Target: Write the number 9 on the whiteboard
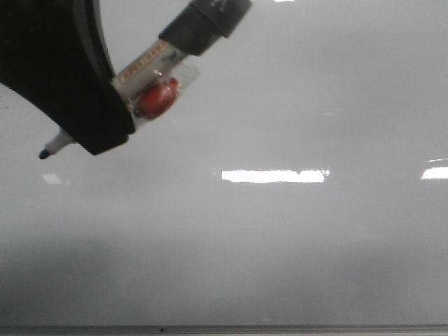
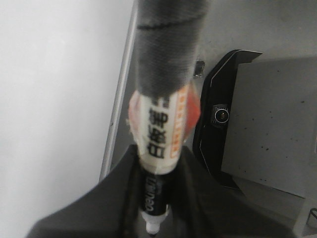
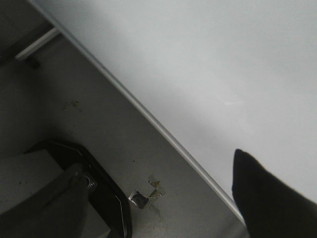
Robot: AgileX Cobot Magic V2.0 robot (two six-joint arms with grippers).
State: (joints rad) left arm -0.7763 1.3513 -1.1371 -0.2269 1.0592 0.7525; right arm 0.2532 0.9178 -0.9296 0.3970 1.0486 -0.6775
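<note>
The left gripper [image 1: 77, 105] hung over the far-left part of the whiteboard [image 1: 280, 245], clenched around a marker [image 1: 150, 73] that ran slantwise through it. The black tip [image 1: 45, 153] poked out low on the left, pointing down at the glossy grey surface; whether it touched the board could not be told from the front view. The marker's dark upper body [image 1: 206, 21] rose up and to the right, and a white label with orange print sat just above the grip, with a red blob [image 1: 157, 98] pressed against the barrel under clear tape.

In the left wrist view the marker [image 2: 163, 124] stood squarely between the dark fingers [image 2: 99, 208], its labelled barrel wedged tight and the tip end [image 2: 152, 227] low in the gap.

No digit showed on the board: no number 9 was visible in any view, only bright rectangular light reflections [image 1: 274, 176] across the middle and at the right edge. The thin grey frame strip [image 1: 224, 329] ran along the near edge.

The right wrist view showed two dark fingers [image 3: 267, 198] of the right gripper set wide apart, one over the board's edge, the frame strip [image 3: 148, 116] crossing diagonally beside a grey surface [image 3: 99, 134]. That gripper was released.
</note>
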